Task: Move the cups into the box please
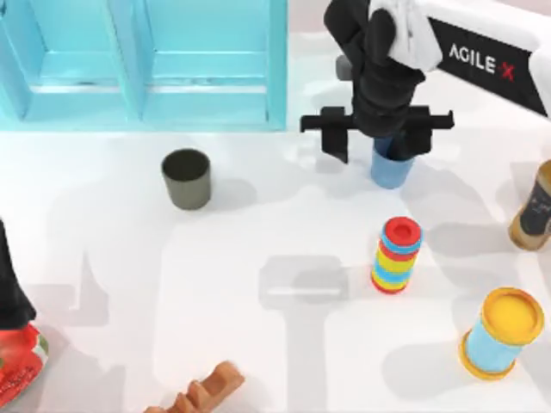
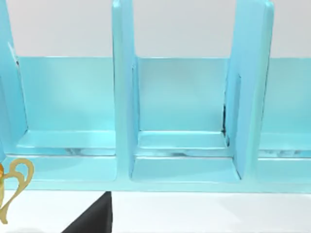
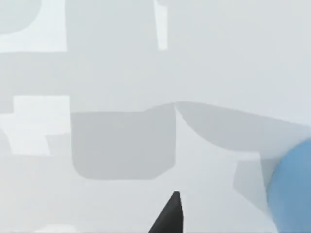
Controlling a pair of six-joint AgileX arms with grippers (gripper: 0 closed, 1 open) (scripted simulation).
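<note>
The blue cup (image 1: 392, 169) stands upright on the white table to the right of the box, and its edge shows in the right wrist view (image 3: 291, 184). My right gripper (image 1: 370, 155) hangs open right over it, one finger (image 1: 337, 144) to the cup's left and the other at the cup's rim. The dark grey-olive cup (image 1: 186, 178) stands upright and alone in front of the box. The large cyan box (image 1: 207, 120) with upright dividers lies along the far left, and its compartments (image 2: 184, 170) face my left wrist camera. My left arm (image 1: 10, 284) is parked at the left edge.
A stack of coloured rings (image 1: 397, 255) stands in front of the blue cup. A light-blue cylinder with a yellow top (image 1: 504, 334) is at front right and a brown bottle (image 1: 535, 206) at the right edge. A red can (image 1: 17, 366) and a brown object (image 1: 202, 394) lie at front left.
</note>
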